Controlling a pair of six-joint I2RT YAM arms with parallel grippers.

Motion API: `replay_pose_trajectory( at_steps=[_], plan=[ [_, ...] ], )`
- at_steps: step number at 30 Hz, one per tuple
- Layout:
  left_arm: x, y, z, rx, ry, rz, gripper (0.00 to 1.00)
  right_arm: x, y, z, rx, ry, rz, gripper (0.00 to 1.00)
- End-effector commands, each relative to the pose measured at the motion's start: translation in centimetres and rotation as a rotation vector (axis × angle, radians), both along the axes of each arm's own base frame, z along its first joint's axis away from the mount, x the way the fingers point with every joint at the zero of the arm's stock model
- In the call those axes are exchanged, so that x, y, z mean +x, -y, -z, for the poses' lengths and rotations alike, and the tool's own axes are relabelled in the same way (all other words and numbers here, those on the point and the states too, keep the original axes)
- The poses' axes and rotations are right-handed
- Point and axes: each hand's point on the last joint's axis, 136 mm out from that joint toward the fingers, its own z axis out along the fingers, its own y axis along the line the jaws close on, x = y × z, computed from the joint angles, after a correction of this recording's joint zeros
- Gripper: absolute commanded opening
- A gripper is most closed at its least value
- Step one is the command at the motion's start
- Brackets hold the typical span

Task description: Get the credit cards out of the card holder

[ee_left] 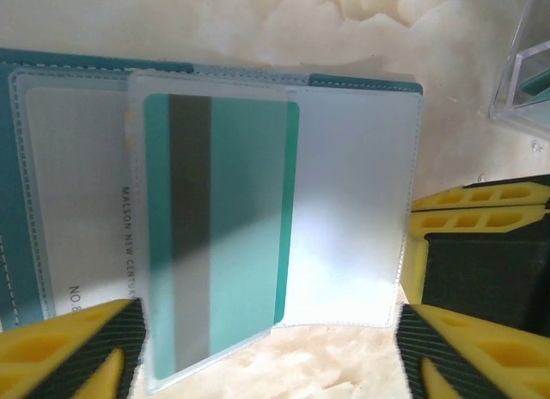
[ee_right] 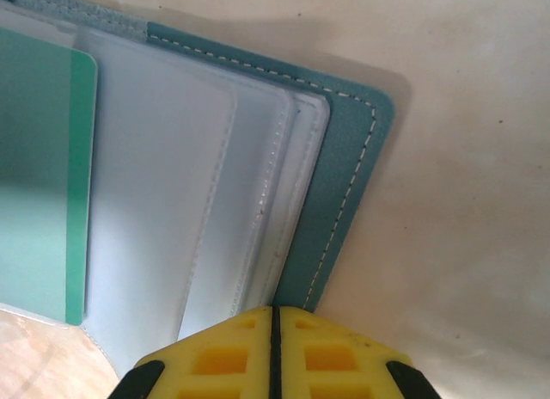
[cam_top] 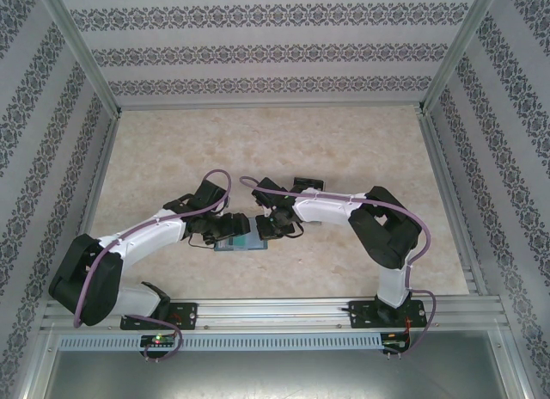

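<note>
The teal card holder (cam_top: 238, 245) lies open on the table between my two grippers. In the left wrist view its clear inner sleeves (ee_left: 352, 201) face up, and one sleeve, lifted and slanted, holds a teal-green credit card (ee_left: 245, 210) with a grey stripe. My left gripper (ee_left: 266, 365) stands wide open over the holder's near edge, one finger (ee_left: 77, 352) on each side, gripping nothing. My right gripper (ee_right: 273, 352) is shut, its tips meeting the stitched teal cover (ee_right: 344, 184) at the holder's corner. The green card (ee_right: 34, 158) shows at the left of that view.
A clear-walled box (ee_left: 526, 68) with teal and black inside stands just past the holder at the upper right of the left wrist view. The right gripper's yellow finger (ee_left: 481, 210) sits against the holder's right edge. Patterned walls surround the beige table (cam_top: 275, 150).
</note>
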Motion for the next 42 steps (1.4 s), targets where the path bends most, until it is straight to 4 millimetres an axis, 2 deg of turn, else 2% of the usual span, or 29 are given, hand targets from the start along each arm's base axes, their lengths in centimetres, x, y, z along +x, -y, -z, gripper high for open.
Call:
replay_pose_trajectory(
  at_steps=[1,5,9,14,18,24,26,36,42],
  plan=[
    [0.3,-0.6,-0.6,0.039,0.028,-0.003,0.83,0.4,0.6,-0.1,-0.004,-0.008,0.032,0.00],
    [0.1,-1.5,-0.7,0.078,0.042,-0.016,0.82,1.3,0.7,-1.5,0.020,0.022,0.051,0.01],
    [0.0,-2.3,-0.4,0.106,0.045,-0.027,0.79,2.2,0.5,-3.5,0.042,0.066,0.064,0.07],
    [-0.2,-3.3,0.5,0.131,0.033,-0.048,0.66,2.7,-1.1,-5.7,0.122,0.085,0.070,0.09],
    [-0.4,-3.9,1.4,0.149,0.016,-0.061,0.52,2.4,-3.4,-6.7,0.210,0.059,0.036,0.14],
    [-1.0,-5.2,2.6,0.184,-0.014,-0.096,0.28,2.1,-6.3,-6.3,0.314,-0.024,0.026,0.15],
    [-1.2,-5.5,3.0,0.188,-0.021,-0.103,0.24,2.0,-6.9,-6.0,0.333,-0.049,0.018,0.16],
    [-1.6,-5.4,4.2,0.178,-0.048,-0.106,0.20,1.1,-8.1,-3.6,0.360,-0.166,0.023,0.18],
    [-1.7,-5.3,4.3,0.166,-0.056,-0.108,0.19,0.5,-7.7,-2.3,0.337,-0.211,0.032,0.19]
  ],
)
